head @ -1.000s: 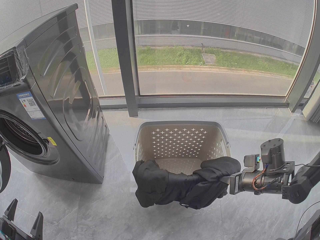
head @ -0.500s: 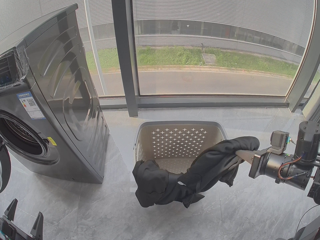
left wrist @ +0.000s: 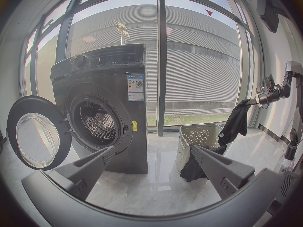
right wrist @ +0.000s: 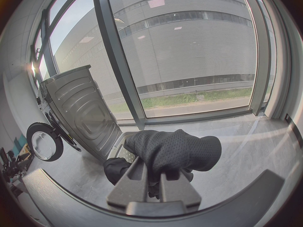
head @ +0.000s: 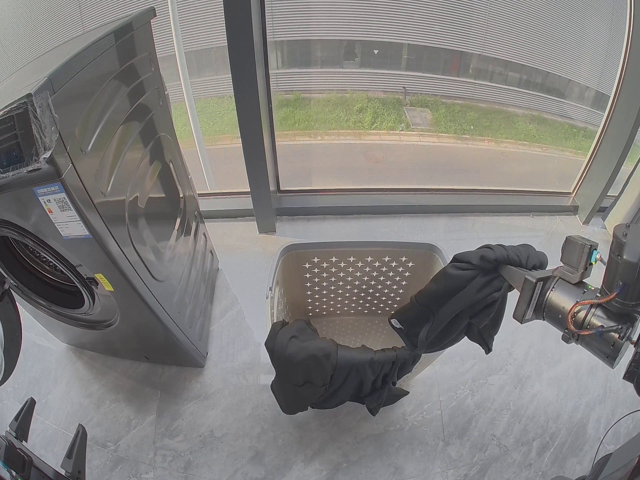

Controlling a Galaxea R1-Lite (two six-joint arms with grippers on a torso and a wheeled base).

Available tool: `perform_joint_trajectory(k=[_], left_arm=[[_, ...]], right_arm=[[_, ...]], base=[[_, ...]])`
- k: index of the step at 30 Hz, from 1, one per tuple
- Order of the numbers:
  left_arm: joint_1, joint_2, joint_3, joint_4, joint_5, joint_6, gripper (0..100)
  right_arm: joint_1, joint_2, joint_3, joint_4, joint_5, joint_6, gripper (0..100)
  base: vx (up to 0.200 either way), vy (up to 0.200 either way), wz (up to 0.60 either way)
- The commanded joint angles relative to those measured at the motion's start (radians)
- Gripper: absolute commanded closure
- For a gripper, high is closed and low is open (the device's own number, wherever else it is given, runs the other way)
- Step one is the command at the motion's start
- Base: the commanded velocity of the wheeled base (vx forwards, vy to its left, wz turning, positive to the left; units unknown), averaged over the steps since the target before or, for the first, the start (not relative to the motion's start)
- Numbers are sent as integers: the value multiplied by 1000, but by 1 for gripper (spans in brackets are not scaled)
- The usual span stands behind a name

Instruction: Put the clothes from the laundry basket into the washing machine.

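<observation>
A black garment [head: 460, 295] hangs from my right gripper [head: 508, 273], which is shut on it above the right rim of the beige laundry basket [head: 360, 281]. Its other end [head: 313, 368] drapes over the basket's front edge. In the right wrist view the fingers [right wrist: 132, 180] pinch the black garment [right wrist: 173, 148]. The grey washing machine [head: 100, 188] stands at the left with its round door [left wrist: 36, 136] swung open and the drum [left wrist: 98, 125] showing. My left gripper [left wrist: 151, 164] is open, low at the front left [head: 47, 438], holding nothing.
Tall windows [head: 427, 75] and a dark pillar [head: 250, 101] stand behind the basket. Grey tiled floor [head: 200, 421] lies open between the basket and the washing machine.
My right gripper has lifted and pulled back to the right with the black garment, stretching it up out of the basket. The left gripper has kept still.
</observation>
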Motion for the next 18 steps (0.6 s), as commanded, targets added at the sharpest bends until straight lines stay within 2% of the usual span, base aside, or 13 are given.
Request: perform_joint_trajectory(k=[1,3,12,18], left_arm=[[0,-18,15,0,1,-3,0],[0,-18,15,0,2,-5,0],[-1,-18,15,0,2,0,0],[-1,-18,15,0,4,-19,0]], right_arm=[[10,-4,4,0,-2,-5,100],[13,-2,10,0,-1,-6,100],[48,-4,21,0,4,-3,100],[50,-5,23,0,4,-2,100]], base=[[-200,0,0],[-200,0,0],[0,0,0],[0,200,0]])
